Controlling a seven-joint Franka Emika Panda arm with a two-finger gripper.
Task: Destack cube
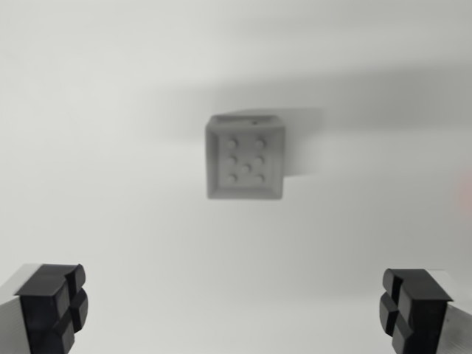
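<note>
White table [110, 110], grey cube [245, 157] (blurred), jaws spread wide above.

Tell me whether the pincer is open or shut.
Open. The pincer has its two black fingertips far apart at the bottom corners, holding nothing; the grey cube lies ahead.

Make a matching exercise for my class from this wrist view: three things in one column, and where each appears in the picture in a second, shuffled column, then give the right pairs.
Things
1. grey cube
2. black finger pad of the gripper
3. other black finger pad

Places
A. bottom corner on the wrist view's right
B. middle of the picture, on the white table
C. bottom corner on the wrist view's left

Pairs: 1-B, 2-C, 3-A

The pads stand far apart, with nothing between them; the cube lies beyond them, untouched.
</note>
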